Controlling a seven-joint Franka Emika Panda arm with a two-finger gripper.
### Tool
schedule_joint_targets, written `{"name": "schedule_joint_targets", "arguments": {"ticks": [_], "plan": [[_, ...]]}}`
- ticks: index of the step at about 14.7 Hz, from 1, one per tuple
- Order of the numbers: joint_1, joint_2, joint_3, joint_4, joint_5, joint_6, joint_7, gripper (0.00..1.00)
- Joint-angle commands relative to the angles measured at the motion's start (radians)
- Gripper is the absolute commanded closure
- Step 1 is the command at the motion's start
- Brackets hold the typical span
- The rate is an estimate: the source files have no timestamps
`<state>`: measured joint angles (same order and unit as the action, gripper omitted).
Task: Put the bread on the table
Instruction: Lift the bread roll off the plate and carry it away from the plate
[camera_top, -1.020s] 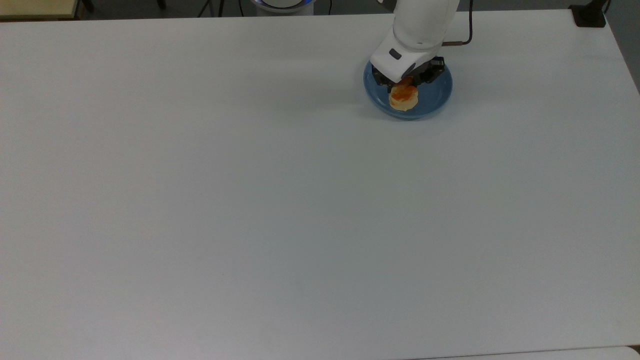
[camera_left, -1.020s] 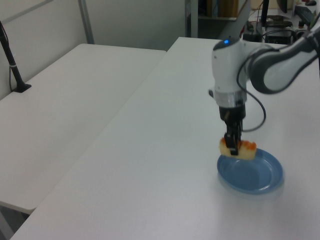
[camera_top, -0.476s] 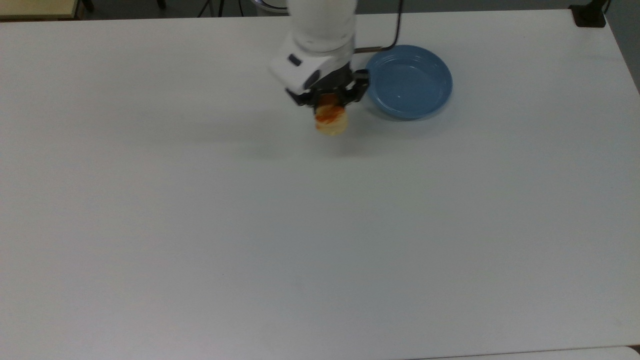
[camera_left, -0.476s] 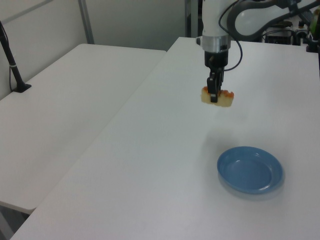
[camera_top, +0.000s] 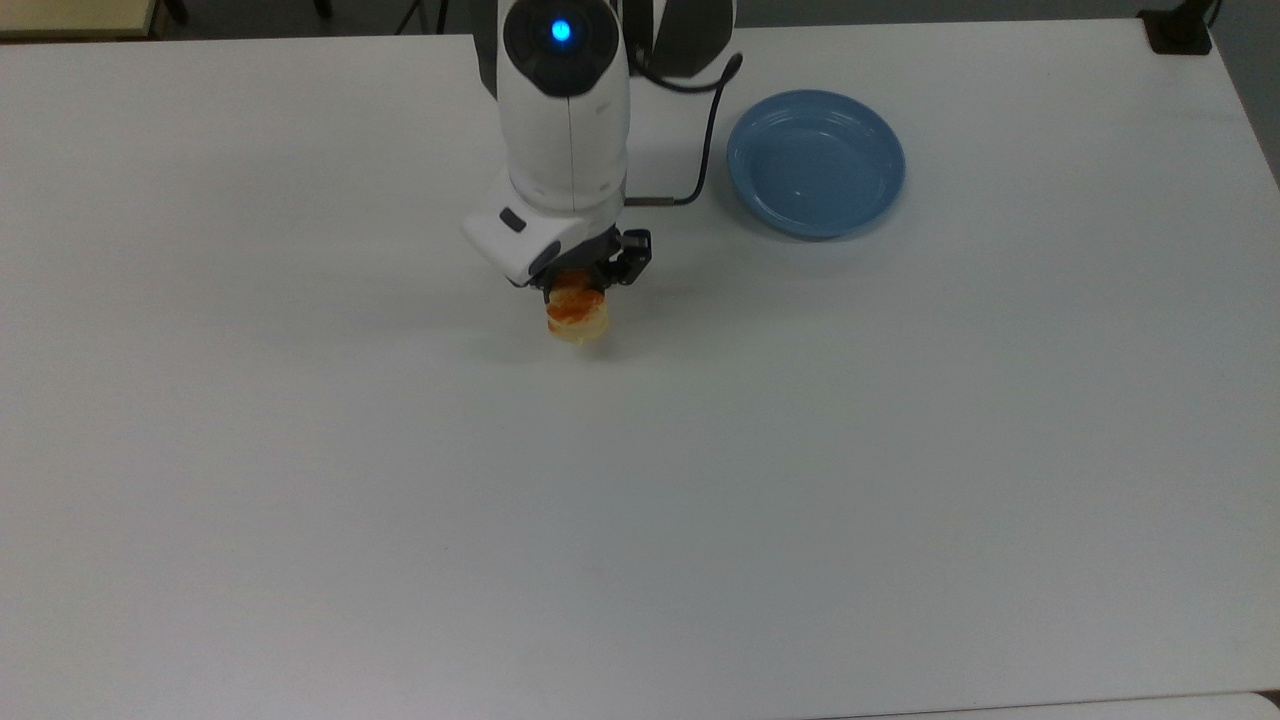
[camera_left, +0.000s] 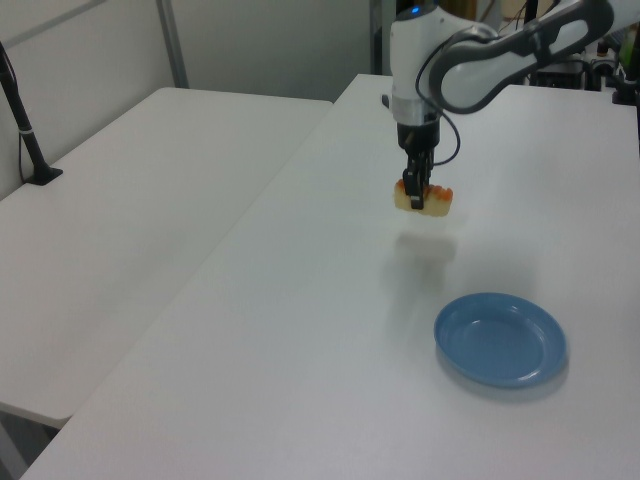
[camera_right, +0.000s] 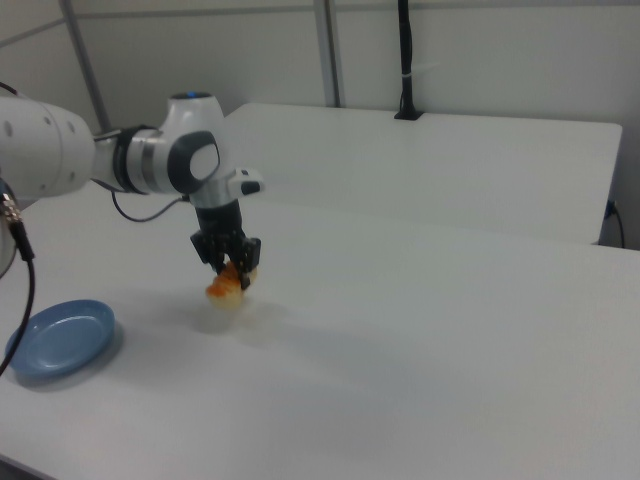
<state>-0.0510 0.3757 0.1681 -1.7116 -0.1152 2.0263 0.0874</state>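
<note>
The claw (camera_left: 415, 190) pinches the small pale-tan bread roll with orange glazed bumps (camera_left: 423, 197) across its middle, just above the plain white tabletop (camera_top: 640, 480), well apart from the round blue plate (camera_top: 816, 163). It looks light and soft, so a gentle mid-body pinch suits it.

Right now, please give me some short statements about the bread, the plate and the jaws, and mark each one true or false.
1. The bread is clamped in the gripper. True.
2. The bread lies on the blue plate. False: the plate holds nothing.
3. The plate is at the top view's right of the bread. True.
4. The jaws stand wide open over the plate. False: they are shut on the bread, over the bare table.
</note>
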Motion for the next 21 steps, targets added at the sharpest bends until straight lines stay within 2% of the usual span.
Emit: {"name": "schedule_joint_targets", "arguments": {"ticks": [1,2,3,4,5,11,13,18,20,21], "plan": [[0.002,0.067,-0.015,0.012,-0.038,0.048,-0.009,0.51],[-0.001,0.069,-0.015,0.009,-0.041,0.055,-0.009,0.51],[-0.003,0.069,-0.015,0.009,-0.043,0.055,-0.009,0.39],[-0.004,0.069,-0.016,0.009,-0.043,0.055,-0.009,0.13],[-0.004,0.068,-0.016,0.01,-0.043,0.054,-0.008,0.0],[-0.004,0.045,-0.036,0.018,-0.034,0.042,0.005,0.0],[-0.004,-0.012,-0.036,0.02,-0.029,0.014,0.032,0.0],[-0.003,-0.158,-0.036,0.127,-0.023,-0.268,0.043,0.0],[-0.004,-0.228,-0.041,0.145,-0.005,-0.343,0.043,0.0],[-0.003,-0.266,-0.059,0.145,0.012,-0.369,0.043,0.0]]}}
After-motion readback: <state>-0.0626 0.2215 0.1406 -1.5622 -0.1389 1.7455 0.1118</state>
